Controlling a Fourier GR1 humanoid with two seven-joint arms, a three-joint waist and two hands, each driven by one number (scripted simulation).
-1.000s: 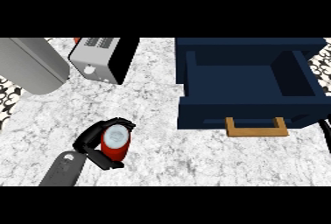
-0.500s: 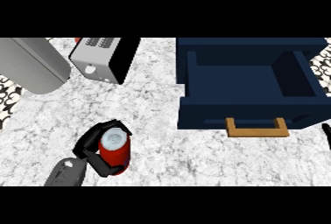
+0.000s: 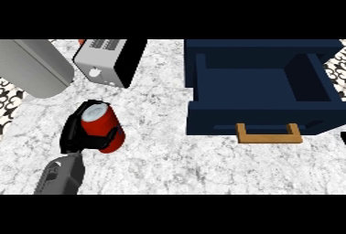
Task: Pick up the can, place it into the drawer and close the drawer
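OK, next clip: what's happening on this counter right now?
The robot's left hand is curled round a red can above the marble counter, at the view's lower left. The dark blue drawer with a wooden handle stands open to the right, with nothing visible inside. The can is not yet in it. A toaster sits at the back. The right hand barely shows at the right edge.

I see bare counter [image 3: 169,155] between my can [image 3: 103,127] and the open drawer [image 3: 260,84]; its wooden handle [image 3: 267,134] juts toward me. Left of the drawer stands the toaster [image 3: 108,59].
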